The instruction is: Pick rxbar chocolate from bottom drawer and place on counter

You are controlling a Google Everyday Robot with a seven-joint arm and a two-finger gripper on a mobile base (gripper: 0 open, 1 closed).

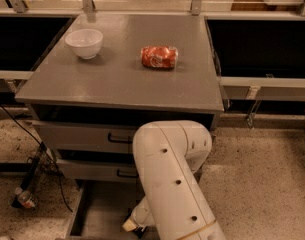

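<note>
**One bar, hidden in the open bottom drawer (pixel 99 214)**

The rxbar chocolate is out of sight, likely beneath the arm (pixel 172 184). Probably light, flat and slick-wrapped, so best pinched across its narrow width. The gripper (pixel 133 225) sits low in the drawer; its grip cannot be told. Above, the counter (pixel 117 84) holds a bowl (pixel 84 42) and a red can (pixel 159 57).

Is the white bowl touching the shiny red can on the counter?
Apart. The camera view shows bare grey counter between the bowl and the can. The gripper is down in the bottom drawer, mostly hidden by the arm.
</note>
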